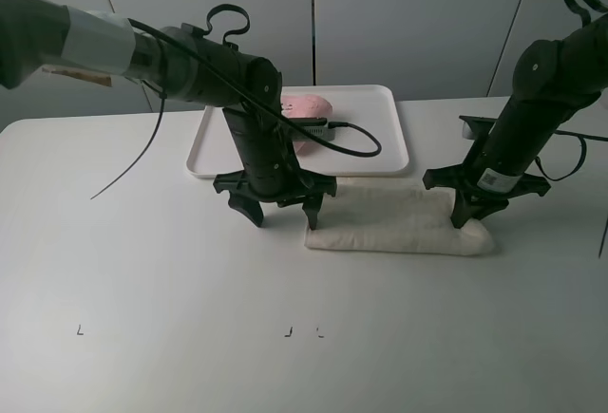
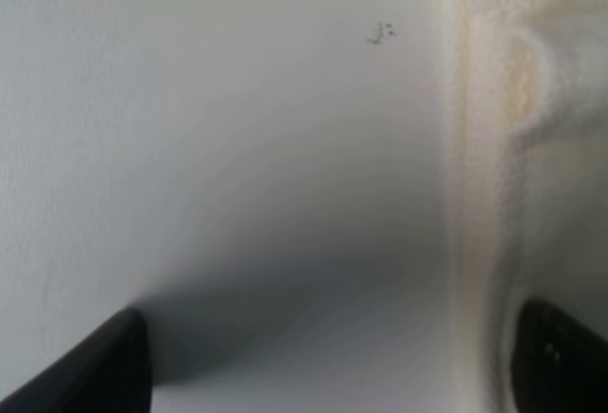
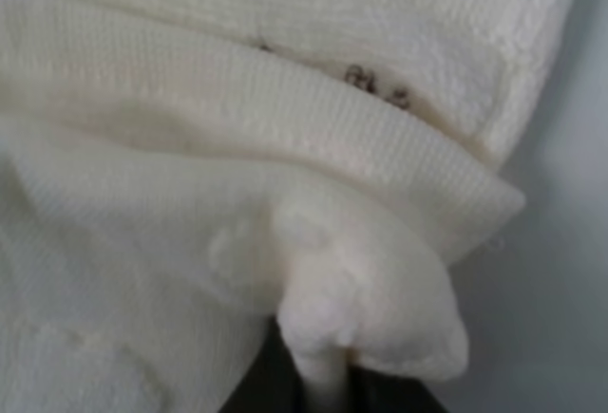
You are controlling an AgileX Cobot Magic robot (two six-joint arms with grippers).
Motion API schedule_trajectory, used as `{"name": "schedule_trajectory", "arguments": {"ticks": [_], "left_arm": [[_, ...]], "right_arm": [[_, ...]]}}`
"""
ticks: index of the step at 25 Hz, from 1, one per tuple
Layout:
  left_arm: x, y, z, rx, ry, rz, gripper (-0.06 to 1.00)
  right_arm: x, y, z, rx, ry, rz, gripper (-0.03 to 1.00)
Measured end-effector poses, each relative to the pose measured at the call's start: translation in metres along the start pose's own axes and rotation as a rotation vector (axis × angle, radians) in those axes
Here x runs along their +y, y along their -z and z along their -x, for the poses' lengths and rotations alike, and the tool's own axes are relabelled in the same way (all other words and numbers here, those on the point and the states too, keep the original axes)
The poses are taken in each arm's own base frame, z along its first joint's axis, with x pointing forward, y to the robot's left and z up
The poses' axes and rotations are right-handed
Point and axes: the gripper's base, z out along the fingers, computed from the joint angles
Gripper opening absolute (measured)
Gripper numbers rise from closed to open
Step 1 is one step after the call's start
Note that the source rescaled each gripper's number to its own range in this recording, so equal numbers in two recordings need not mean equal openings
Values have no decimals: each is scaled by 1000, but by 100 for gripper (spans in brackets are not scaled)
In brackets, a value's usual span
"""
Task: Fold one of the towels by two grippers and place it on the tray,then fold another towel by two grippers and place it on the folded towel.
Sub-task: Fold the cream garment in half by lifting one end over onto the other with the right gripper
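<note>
The cream-white towel lies on the table as a long folded strip in front of the tray. On the tray rests the pink towel, folded and partly hidden behind my left arm. At the strip's left end my left gripper stands open: one fingertip is at the towel's edge, the other over bare table. My right gripper is down on the strip's right end. In the right wrist view the right gripper is shut on a pinched bunch of the cream towel.
The white table stretches wide in front and to the left, with small black marks near its front. A black cable from the left arm loops over the tray. A white wall stands behind the table.
</note>
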Motion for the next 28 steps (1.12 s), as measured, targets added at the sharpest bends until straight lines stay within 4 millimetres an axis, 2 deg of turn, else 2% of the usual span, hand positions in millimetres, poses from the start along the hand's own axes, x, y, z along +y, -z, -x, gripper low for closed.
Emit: {"name": "schedule_trajectory", "arguments": {"ticks": [8, 13, 18, 28], "left_arm": [[0, 0, 0, 3, 3, 3, 97], [0, 0, 0, 1, 1, 4, 97], [1, 0, 0, 4, 1, 8, 97], [1, 0, 0, 4, 0, 12, 97]], "right_arm": [[1, 13, -6, 12, 7, 3, 4], [7, 36, -10, -19, -11, 42, 4], [17, 56, -13, -58, -40, 134, 4], [42, 65, -12, -64, -81, 419, 4]]}}
